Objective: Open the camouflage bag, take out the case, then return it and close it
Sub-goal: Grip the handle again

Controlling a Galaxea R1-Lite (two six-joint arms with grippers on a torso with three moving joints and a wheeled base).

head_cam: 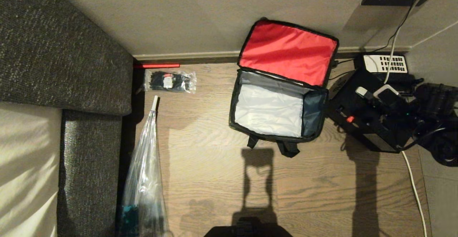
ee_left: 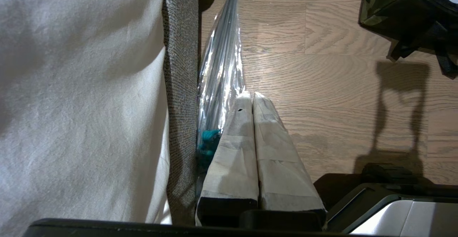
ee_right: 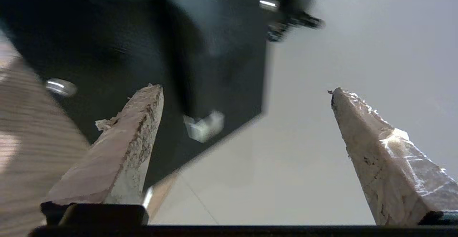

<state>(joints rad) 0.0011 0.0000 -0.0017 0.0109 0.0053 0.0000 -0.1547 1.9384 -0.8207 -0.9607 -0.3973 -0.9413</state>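
Bag [head_cam: 279,101] lies open and empty on the floor; right end effector [ee_right: 247,122] is spread wide, empty, near the case [ee_right: 107,51]; left end effector [ee_left: 253,97] is clenched.

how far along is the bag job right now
Done: the camouflage bag lies open, red lining up, grey interior empty; the case sits on the floor beside it. In hand: nothing; the right gripper is open by the case. Left: return the case and close the bag.

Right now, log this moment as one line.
bag: open, lid up, empty | case: on floor right of bag | right gripper: jaws open, empty | left gripper: shut, parked by sofa
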